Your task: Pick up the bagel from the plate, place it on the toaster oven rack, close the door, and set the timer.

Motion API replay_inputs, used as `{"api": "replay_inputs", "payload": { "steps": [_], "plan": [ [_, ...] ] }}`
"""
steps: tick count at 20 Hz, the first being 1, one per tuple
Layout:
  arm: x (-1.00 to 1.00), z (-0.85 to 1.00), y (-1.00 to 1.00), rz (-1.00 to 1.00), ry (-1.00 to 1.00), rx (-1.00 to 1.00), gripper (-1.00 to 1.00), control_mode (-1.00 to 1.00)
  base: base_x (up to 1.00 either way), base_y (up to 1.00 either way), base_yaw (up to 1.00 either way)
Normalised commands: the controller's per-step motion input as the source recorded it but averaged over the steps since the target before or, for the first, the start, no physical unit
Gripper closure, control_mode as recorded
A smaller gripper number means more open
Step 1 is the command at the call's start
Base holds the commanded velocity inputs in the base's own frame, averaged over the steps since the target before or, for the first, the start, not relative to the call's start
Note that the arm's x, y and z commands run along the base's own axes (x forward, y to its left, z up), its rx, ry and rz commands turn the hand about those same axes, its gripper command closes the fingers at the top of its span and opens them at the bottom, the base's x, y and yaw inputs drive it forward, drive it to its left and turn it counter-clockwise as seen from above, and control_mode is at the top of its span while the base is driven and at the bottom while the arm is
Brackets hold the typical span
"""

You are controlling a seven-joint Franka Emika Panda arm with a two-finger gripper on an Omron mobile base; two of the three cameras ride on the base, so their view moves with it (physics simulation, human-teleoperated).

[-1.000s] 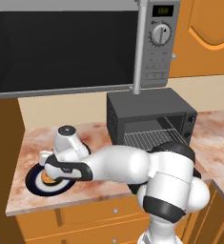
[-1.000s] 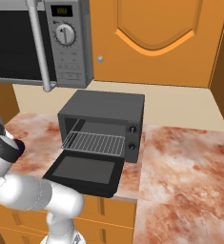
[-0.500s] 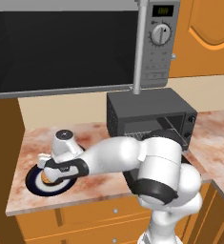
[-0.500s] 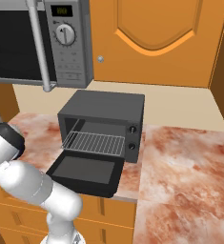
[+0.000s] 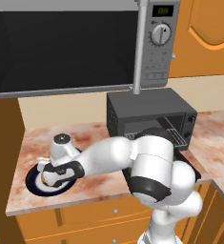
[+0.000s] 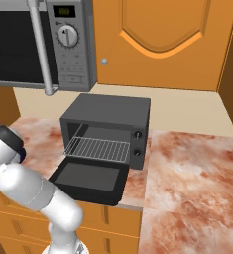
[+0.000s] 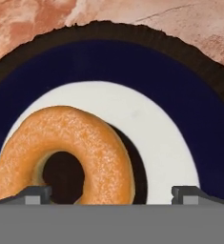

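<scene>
Hand view: pincer (image 7: 113, 194) is directly over the plate (image 7: 180, 95), looking down at it. Its 2 dark fingertips (image 7: 30, 194) rise at the bottom edge, spread wide apart, i.e. released, nothing clamped. 1 bagel (image 7: 80, 147) lies flat on the plate, golden-brown w/ a dark hole, sitting toward the left of the gap betw. the tips; the left tip overlaps the bagel's lower left edge in the pic, the right tip is well clear of it over the white ring. Whether either tip touches the bagel can't be told. Plate: navy rim, white ring, dark centre, resting on the marbled reddish desk (image 7: 46, 19).

Left base view: arm reaches left and down to the plate (image 5: 35, 183) at the desk's left front; wrist covers most of it, a bit of the bagel (image 5: 45, 178) peeks out beside the hand.

Right base view: 1 toaster oven (image 6: 108, 126) on the desk (image 6: 192, 173), approx. mid-desk, 2 small knobs on its right face. Its door (image 6: 90, 181) is dropped open, lying about flat toward the front. 1 wire rack (image 6: 99, 149) shows inside, bare. 1 microwave (image 6: 63, 39) hangs above left, w/ a round dial.
</scene>
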Motion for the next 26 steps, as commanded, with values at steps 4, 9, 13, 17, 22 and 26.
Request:
{"api": "replay_inputs", "payload": {
  "steps": [4,9,13,17,22,26],
  "plan": [
    [0.0,-0.18,0.0,-0.03,0.0,-0.04,-1.0,-1.0,0.0,0.0,0.0],
    [0.02,-0.18,0.0,-0.03,0.01,-0.03,1.0,-1.0,0.0,0.0,0.0],
    [0.01,-0.22,0.0,-0.04,0.05,-0.03,1.0,-1.0,0.0,0.0,0.0],
    [0.0,-0.24,0.0,-0.04,0.03,-0.01,1.0,-1.0,0.0,0.0,0.0],
    [-0.16,-0.04,-0.05,-0.04,-0.01,0.0,1.0,-1.0,0.0,0.0,0.0],
    [-0.64,0.2,-0.17,0.0,-0.15,0.0,1.0,-1.0,0.0,0.0,0.0]
  ]
}}
